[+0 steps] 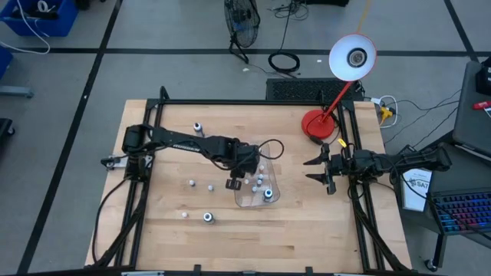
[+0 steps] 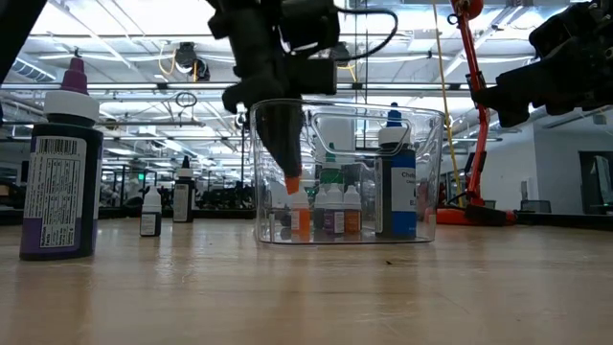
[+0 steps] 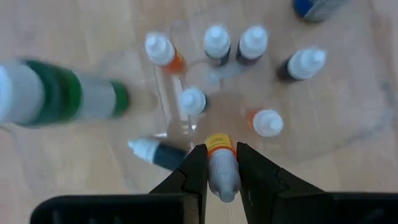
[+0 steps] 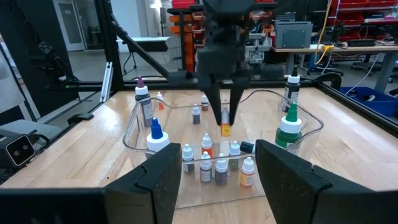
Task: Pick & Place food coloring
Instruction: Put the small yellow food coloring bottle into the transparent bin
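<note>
- Gripping a small orange bottle [image 3: 222, 163], the left gripper [image 3: 221, 167] hangs just above the clear tray [image 1: 270, 201] near the table's centre, its fingers clamped on the bottle's sides.
- Inside the tray stand several more bottles [image 4: 214, 163], among them a blue-capped one [image 2: 397, 187] and a green-capped one [image 4: 288, 130].
- Loose bottles [image 1: 208, 218] stand on the table [image 1: 307, 230] left of the tray.
- The right gripper [image 1: 326, 170] waits at the table's right edge, fingers wide apart and empty.

Tiny food coloring bottles [image 3: 217, 45] stand upright in the tray, one orange-collared bottle [image 3: 222, 163] held above.
</note>
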Controlling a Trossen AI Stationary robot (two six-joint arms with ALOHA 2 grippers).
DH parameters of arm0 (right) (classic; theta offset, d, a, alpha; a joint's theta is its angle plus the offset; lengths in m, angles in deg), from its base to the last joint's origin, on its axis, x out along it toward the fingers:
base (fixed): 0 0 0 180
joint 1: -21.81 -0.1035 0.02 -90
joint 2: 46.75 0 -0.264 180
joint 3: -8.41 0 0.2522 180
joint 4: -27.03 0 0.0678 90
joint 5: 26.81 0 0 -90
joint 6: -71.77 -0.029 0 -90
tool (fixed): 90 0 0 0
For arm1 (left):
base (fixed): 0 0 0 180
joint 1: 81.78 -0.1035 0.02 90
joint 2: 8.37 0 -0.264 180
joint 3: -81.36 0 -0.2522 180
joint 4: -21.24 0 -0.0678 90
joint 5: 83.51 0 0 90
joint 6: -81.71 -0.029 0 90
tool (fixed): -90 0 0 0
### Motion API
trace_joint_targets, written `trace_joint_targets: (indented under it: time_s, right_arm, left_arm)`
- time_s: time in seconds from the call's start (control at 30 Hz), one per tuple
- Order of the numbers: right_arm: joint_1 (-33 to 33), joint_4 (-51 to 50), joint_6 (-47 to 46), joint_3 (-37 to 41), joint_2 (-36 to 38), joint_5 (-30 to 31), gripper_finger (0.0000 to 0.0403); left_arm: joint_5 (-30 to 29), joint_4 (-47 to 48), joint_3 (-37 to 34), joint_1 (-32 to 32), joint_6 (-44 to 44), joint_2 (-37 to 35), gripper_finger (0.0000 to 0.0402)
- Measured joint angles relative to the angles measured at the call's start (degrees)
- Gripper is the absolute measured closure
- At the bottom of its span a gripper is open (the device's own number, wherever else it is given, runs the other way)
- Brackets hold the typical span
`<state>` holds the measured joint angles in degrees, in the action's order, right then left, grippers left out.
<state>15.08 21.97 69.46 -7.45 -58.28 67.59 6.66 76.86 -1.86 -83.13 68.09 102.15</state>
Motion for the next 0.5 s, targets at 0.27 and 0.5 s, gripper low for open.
trace_joint_targets:
  time_s: [0.27,0.5]
  right_arm:
    - [0.0,0.0,0.0,0.0,0.0,0.0,0.0211]
    - [0.0,0.0,0.0,0.0,0.0,0.0,0.0209]
  left_arm:
    - [1.8,-2.1,-3.3,-0.6,0.9,0.0,0.0336]
    - [2.7,-1.7,-3.6,-0.7,2.1,0.0,0.0336]
